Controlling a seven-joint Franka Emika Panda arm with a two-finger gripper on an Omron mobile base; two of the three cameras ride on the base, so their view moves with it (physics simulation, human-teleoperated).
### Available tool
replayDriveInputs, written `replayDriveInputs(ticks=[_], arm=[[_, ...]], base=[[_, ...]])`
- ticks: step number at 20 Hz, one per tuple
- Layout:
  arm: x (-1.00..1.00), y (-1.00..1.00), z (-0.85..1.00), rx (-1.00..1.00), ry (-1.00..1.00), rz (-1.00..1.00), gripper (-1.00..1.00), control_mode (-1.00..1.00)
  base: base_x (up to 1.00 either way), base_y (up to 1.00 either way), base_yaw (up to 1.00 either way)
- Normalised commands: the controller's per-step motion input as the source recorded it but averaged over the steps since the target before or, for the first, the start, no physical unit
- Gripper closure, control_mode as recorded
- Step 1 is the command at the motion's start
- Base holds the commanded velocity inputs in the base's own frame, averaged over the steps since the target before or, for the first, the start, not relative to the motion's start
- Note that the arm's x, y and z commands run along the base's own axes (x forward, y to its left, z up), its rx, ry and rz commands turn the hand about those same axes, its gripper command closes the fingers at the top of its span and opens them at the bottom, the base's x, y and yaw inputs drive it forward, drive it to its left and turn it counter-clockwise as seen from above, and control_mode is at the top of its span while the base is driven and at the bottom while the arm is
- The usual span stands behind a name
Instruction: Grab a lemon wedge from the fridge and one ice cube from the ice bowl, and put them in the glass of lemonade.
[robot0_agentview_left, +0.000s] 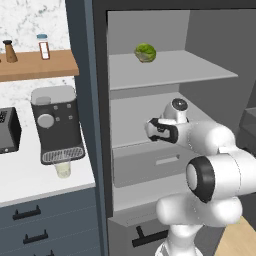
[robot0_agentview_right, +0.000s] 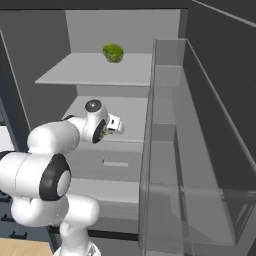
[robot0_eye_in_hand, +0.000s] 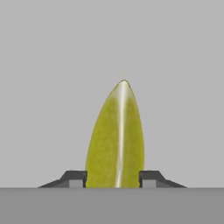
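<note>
At the bottom centre of the hand view, the gripper pinches the lemon wedge: its two dark fingertips press against the wedge's left and right sides. The yellow-green wedge stands as a tall pointed shape with a pale stripe down its middle, its tip reaching the centre of the frame, with plain grey surface behind it.

In the lower right of the left base view, the white arm rises and bends toward the centre of the frame, reaching into the open fridge. Its hand sits at the level of the middle shelf, above a grey drawer. In the right base view the arm rises from the lower left, and its hand ends over that same middle shelf near the centre of the frame. A see-through door bin fills the right half of that frame.

On the upper shelf, toward the top centre of both base views, sits a round leafy green ball.

On the left of the left base view, a white counter holds a grey coffee machine. The glass of lemonade stands just in front of its drip tray. A black toaster sits at the left edge. In the upper left, a wooden shelf carries two small shakers.
</note>
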Motion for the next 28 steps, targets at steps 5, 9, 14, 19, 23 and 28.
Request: replayDriveInputs(ticks=[5, 9, 14, 19, 23, 28], arm=[[-0.90, 0.00, 0.65, 0.00, -0.02, 0.00, 1.00, -1.00], [-0.99, 0.00, 1.00, 0.00, 0.03, 0.00, 1.00, -1.00], [-1.00, 0.00, 0.90, 0.00, 0.15, 0.00, 1.00, -1.00], [-1.00, 0.00, 0.59, 0.00, 0.12, 0.00, 1.00, -1.00], [-1.00, 0.00, 0.50, 0.00, 0.02, 0.00, 1.00, -1.00], [-0.84, 0.00, 0.18, 0.00, -0.12, 0.02, 1.00, -1.00]], base=[[0.00, 0.00, 0.00], [0.00, 0.00, 0.00], [0.00, 0.00, 0.00], [0.00, 0.00, 0.00], [0.00, 0.00, 0.00], [0.00, 0.00, 0.00]])
